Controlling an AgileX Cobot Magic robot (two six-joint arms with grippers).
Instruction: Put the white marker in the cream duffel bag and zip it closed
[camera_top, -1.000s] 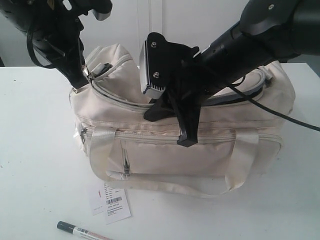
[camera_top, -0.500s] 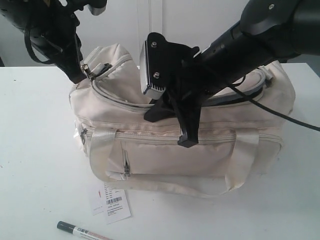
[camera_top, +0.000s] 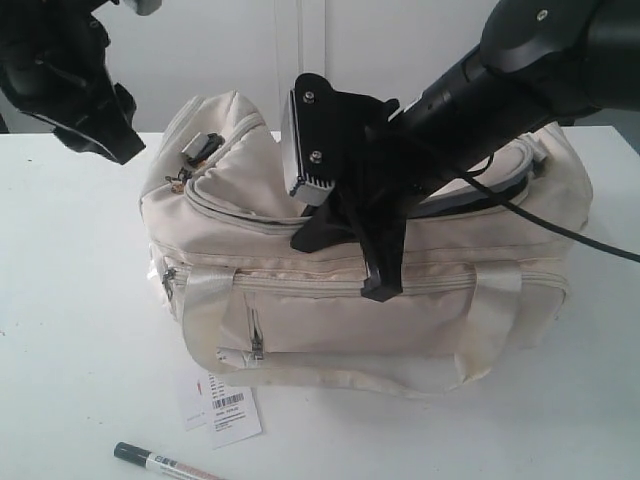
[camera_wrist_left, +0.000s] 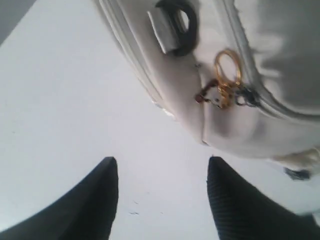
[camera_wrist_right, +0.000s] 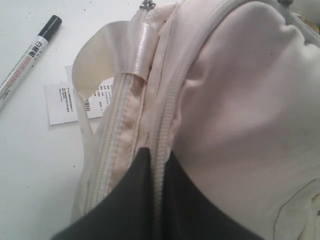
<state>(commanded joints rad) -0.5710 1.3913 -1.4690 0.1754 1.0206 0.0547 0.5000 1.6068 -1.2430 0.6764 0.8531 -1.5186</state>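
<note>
Tabletop (camera_top: 60, 300) in front of the cream duffel bag (camera_top: 400, 320) carries the white marker (camera_top: 160, 462), lying just past the bag's barcode tag (camera_top: 228, 412). The right tool (camera_top: 378, 288) is pinched shut on the bag's front zipper seam. The left tool (camera_wrist_left: 162, 170) hangs open and empty beside the bag's end, near its gold zipper ring (camera_wrist_left: 227, 70).

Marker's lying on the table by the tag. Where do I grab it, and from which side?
Grip the white marker at mid-barrel, straight down from above, closing across its width. It lies flat on the table, apart from the barcode tag and the cream duffel bag, so both long sides look free.
</note>
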